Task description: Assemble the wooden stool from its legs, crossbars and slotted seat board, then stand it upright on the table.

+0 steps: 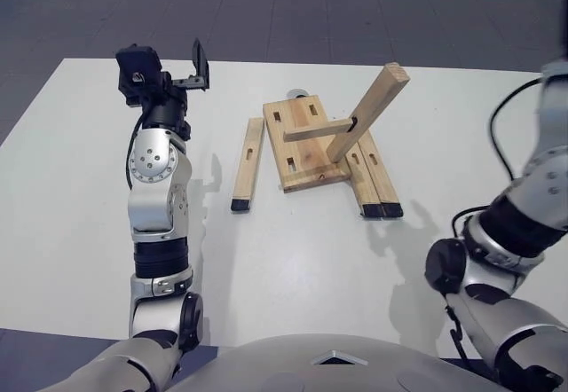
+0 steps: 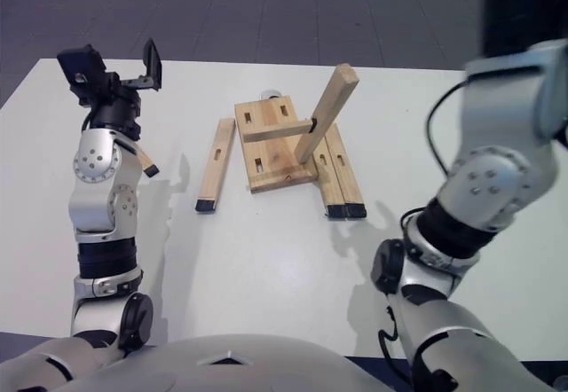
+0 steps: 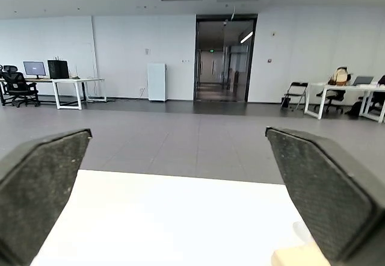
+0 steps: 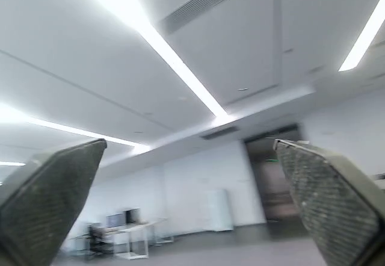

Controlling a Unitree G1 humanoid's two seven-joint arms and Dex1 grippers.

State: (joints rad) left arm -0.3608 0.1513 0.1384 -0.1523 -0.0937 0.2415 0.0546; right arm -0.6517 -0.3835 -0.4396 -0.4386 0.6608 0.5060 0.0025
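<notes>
The pale wooden slotted seat board (image 1: 297,148) is lying near the white counter's (image 1: 89,144) far edge. One square wooden leg (image 1: 371,108) is leaning up out of it, carrying a short crossbar (image 1: 318,129). Two black-tipped legs (image 1: 374,184) are lying against the board's right side, and a slotted leg (image 1: 248,163) is lying just beside its left. Another black-tipped piece (image 2: 142,163) is peeking from behind the left arm, mostly hidden. The left claw (image 1: 184,74) is hovering near the far edge, spread wide. The right claw (image 4: 191,142) is gaping wide too, facing the ceiling.
</notes>
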